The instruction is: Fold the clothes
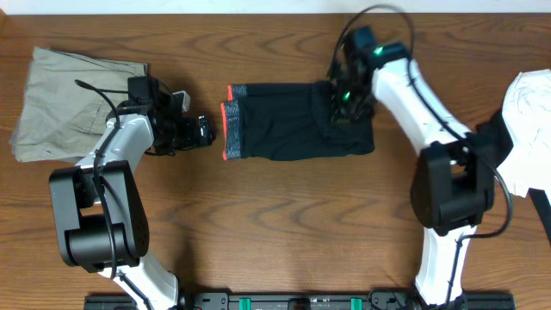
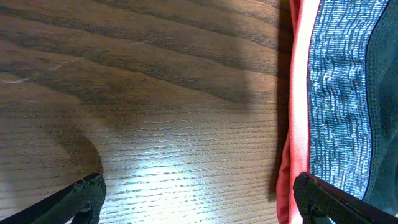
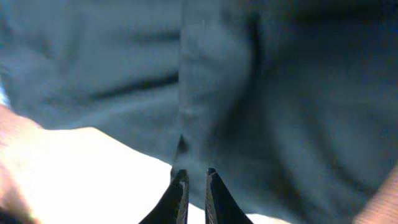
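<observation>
One pair of black leggings (image 1: 288, 138) lay folded mid-worktop (image 1: 275, 232), its waistband (image 1: 231, 120) to the left. I had two tools: the right tool (image 1: 341, 105) nearly closed over the cloth, and the left tool (image 1: 205, 131) spread wide beside the waistband. One pair of khaki trousers (image 1: 69, 103) lay far left and one white garment (image 1: 529, 129) far right.

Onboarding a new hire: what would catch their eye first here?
Black leggings, folded short at centre, red-and-grey waistband facing left. The right gripper sits over their right end, jaws nearly together; the left gripper is open beside the waistband. Khaki trousers lie far left, a white garment at the right edge.
</observation>
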